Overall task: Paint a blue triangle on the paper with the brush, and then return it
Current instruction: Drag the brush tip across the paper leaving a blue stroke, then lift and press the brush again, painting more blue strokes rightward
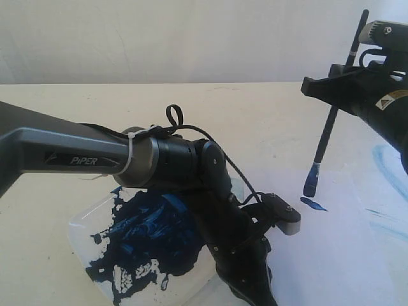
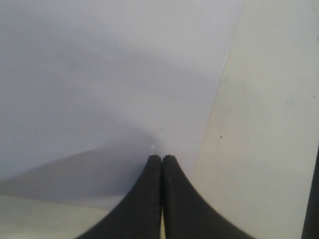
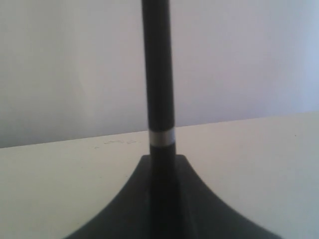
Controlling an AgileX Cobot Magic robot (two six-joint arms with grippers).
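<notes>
The right gripper (image 3: pixel 162 167) is clamped on the thin black-handled paintbrush (image 3: pixel 159 74), its two dark fingers pressed against the handle just beside the narrow silver band. In the exterior view the brush (image 1: pixel 331 121) hangs steeply tilted from this gripper (image 1: pixel 335 86), with the handle end up near the wall. The paint-darkened blue tip points down over the plain white rectangular sheet of paper (image 1: pixel 344 248). Just beside the tip, a short, thick dark-blue stroke (image 1: pixel 313 204) lies on the paper. Whether the tip touches the sheet cannot be told. Faint light-blue smears (image 1: pixel 386 162) mark the tabletop to the right of the paper.

The left gripper (image 2: pixel 162 159) has its black fingers together with nothing between them, and it rests low over the white paper (image 2: pixel 109 79) near the edge, where the cream tabletop (image 2: pixel 269 124) begins.

The grey-and-black left arm (image 1: pixel 178 166) reaches across the foreground with a looped black cable (image 1: pixel 175 118). It hides part of the clear square dish (image 1: pixel 83 226) and of the dark-blue paint puddle (image 1: pixel 150 239) inside it. The dish sits on the table to the left of the paper.
</notes>
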